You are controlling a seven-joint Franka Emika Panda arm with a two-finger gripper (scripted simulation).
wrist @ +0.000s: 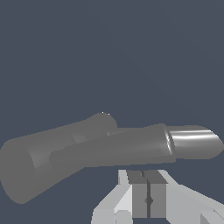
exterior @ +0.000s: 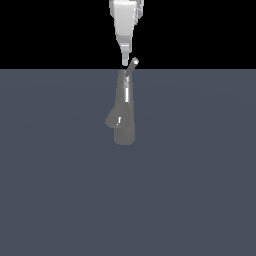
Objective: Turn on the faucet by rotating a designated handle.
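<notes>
The grey glossy faucet (exterior: 125, 107) stands upright on the floor, its stubby spout (exterior: 113, 120) angled toward the exterior view's left. The thin handle (exterior: 132, 67) juts up and to the exterior view's right from the faucet's top. My gripper (exterior: 125, 62) hangs straight down above the faucet's top, its tip just to the left of the handle and close beside it. In the wrist view the handle (wrist: 131, 148) lies across the faucet body (wrist: 26, 168), with its shiny end (wrist: 192, 142) past my gripper (wrist: 148, 186). The fingers (wrist: 139, 192) are pressed together and hold nothing.
A flat blue-grey floor (exterior: 200, 190) spreads around the faucet. Nothing else stands on it in either view.
</notes>
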